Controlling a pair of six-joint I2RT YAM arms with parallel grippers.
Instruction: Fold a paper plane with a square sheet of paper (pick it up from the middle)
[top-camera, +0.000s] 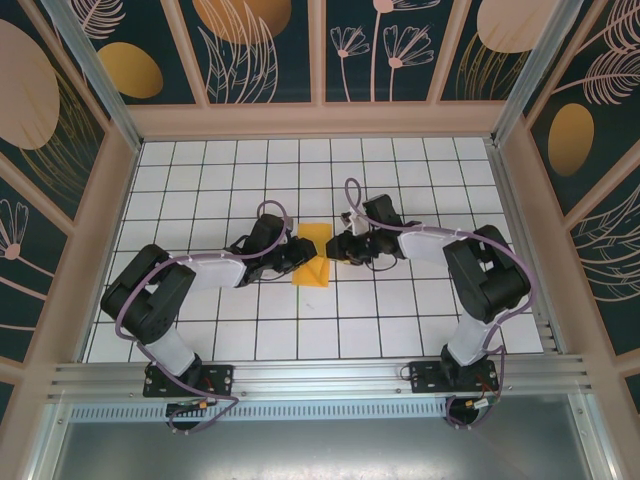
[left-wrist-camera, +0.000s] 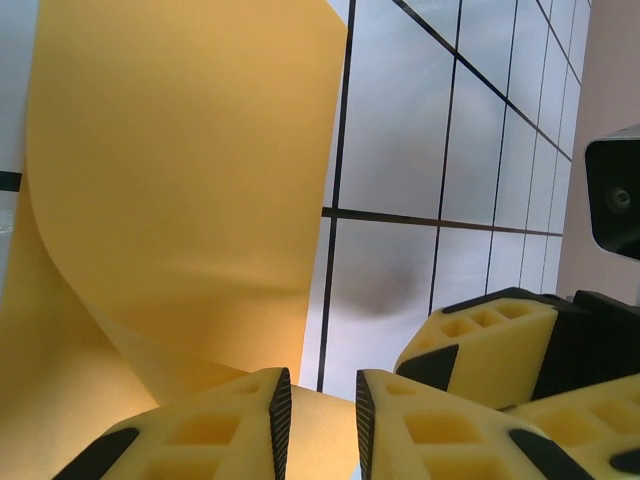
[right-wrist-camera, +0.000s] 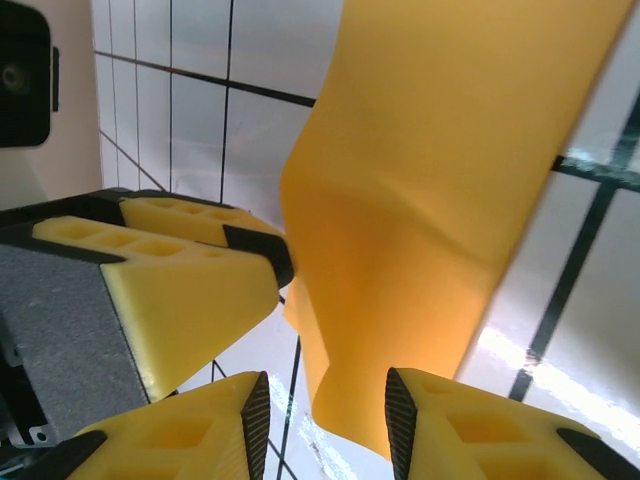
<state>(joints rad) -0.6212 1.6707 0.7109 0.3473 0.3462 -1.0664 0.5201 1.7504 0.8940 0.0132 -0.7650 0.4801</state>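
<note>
From above, nearest the lens: a metal rail carrying both arm bases, well short of the square sheet of paper. Farther in, on the white grid table, lies that orange-yellow sheet, buckled, not flat. Hard against its left edge, the left gripper; hard against its right edge, the right gripper. Cannot tell either set of fingers at this size.

From the left wrist, nearest the lens: the left gripper, yellow fingers parted by a narrow slit, pressing on nothing visible. In that slit and just past the tips, the orange of the sheet; curls up from there in a broad wave. Just right of the sheet, the other arm's yellow fingers, and over them a black camera housing.

From the right wrist, nearest the lens: the right gripper, fingers spread clearly apart. Between them hangs the sheet's lower edge, slack and creased, rising up and away. At the sheet's left edge, touching it, the tips of the left gripper's fingers, close together.
</note>
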